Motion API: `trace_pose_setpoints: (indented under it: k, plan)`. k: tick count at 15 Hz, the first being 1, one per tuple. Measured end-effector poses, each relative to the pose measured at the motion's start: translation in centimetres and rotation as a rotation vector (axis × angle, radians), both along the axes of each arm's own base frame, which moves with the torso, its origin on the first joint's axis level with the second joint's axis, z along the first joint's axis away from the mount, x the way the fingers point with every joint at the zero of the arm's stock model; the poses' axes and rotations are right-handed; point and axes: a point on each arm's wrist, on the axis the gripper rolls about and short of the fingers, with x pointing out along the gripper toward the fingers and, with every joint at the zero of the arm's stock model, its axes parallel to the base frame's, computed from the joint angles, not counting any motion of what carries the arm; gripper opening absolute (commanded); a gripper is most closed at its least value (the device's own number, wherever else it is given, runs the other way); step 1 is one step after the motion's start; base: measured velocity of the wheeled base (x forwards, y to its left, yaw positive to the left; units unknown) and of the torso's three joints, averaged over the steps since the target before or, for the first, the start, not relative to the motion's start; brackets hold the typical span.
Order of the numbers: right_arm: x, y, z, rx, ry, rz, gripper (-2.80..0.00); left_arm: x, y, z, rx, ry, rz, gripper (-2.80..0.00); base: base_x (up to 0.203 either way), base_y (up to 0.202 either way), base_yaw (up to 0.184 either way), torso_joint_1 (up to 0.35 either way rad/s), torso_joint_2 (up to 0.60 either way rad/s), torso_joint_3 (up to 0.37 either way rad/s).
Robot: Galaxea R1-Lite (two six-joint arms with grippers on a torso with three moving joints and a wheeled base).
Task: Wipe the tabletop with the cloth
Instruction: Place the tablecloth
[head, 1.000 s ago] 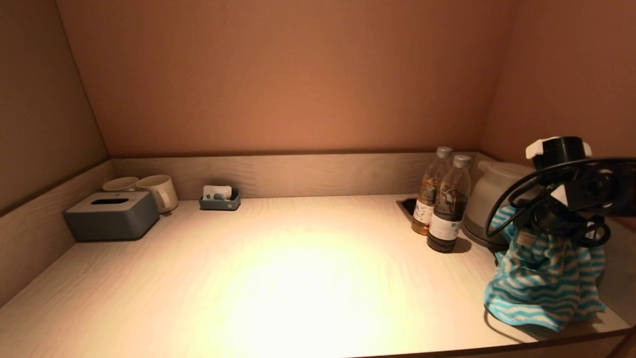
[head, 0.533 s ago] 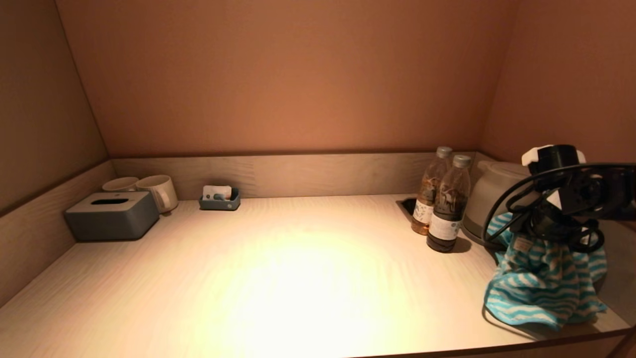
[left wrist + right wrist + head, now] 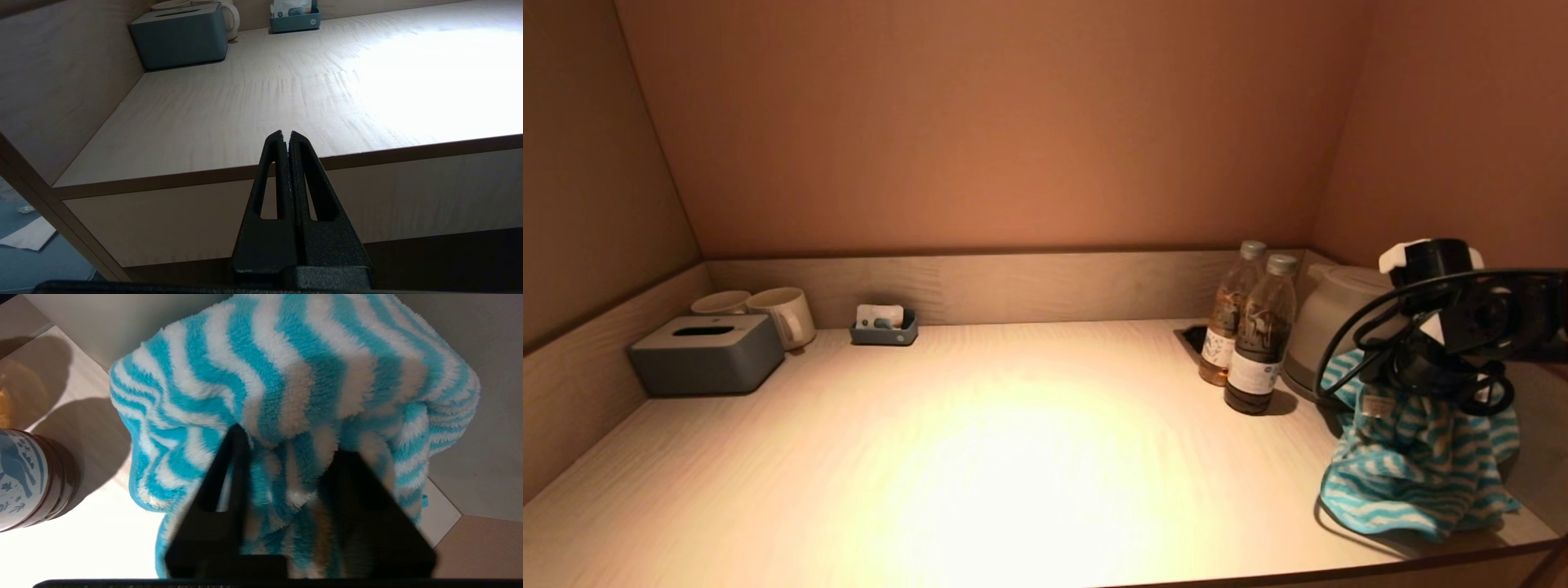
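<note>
A blue and white striped fluffy cloth (image 3: 1417,465) hangs bunched from my right gripper (image 3: 1429,384) at the right front corner of the light wooden tabletop (image 3: 1013,457), its lower folds resting on the surface. In the right wrist view the cloth (image 3: 294,375) fills the space between the fingers (image 3: 229,465), and the right gripper (image 3: 292,447) is shut on it. My left gripper (image 3: 286,136) is shut and empty, parked below and in front of the table's front edge (image 3: 367,157).
Two bottles (image 3: 1258,343) and a white kettle (image 3: 1331,327) stand right beside the cloth. A grey tissue box (image 3: 707,353), two mugs (image 3: 784,314) and a small tray (image 3: 885,327) sit at the back left. Low walls border the back and sides.
My right gripper has lowered slightly with the cloth, so more of the cloth rests on the tabletop. The left arm has not moved.
</note>
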Motion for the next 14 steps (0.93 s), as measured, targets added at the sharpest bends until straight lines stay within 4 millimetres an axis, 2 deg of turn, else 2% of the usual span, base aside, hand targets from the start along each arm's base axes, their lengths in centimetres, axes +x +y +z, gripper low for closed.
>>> trace_pose_setpoints:
  k: [7,14]
  plan:
    - [-0.9,0.2,1.4,-0.006,-0.036,0.002,0.0,0.0,0.0,0.0,0.0,0.0,0.0,-2.8,0.0,0.0,0.0,0.0,0.0,0.0]
    - [-3.8,2.4,5.7,-0.027,-0.163,0.07,0.0,0.0,0.0,0.0,0.0,0.0,0.0,-2.8,0.0,0.0,0.0,0.0,0.0,0.0]
